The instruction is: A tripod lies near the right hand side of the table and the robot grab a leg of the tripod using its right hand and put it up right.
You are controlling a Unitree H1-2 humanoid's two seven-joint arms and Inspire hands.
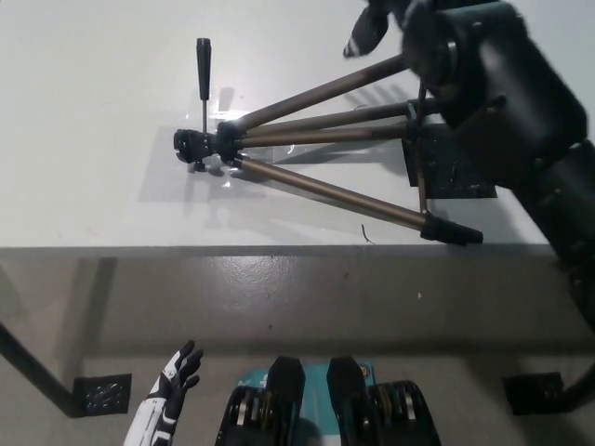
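Note:
The tripod (pixel 279 130) lies flat on the white table (pixel 93 186), its head (pixel 191 149) to the left and its brown legs fanned out to the right. Its pan handle (pixel 204 74) points toward the far side. The near leg (pixel 344 193) ends in a black foot (pixel 451 229) by the table's front edge. My black right arm (pixel 502 102) reaches across from the right, over the ends of the far and middle legs. My right hand (pixel 376 26) is blurred at the top, just above the far leg (pixel 316 93). Whether it touches the leg is unclear.
A black flat plate (pixel 456 181) lies on the table under the leg ends, partly covered by my arm. The table's front edge (pixel 232 249) runs across the middle, with grey floor below. My white left hand (pixel 172 400) hangs open at the lower left, below the table.

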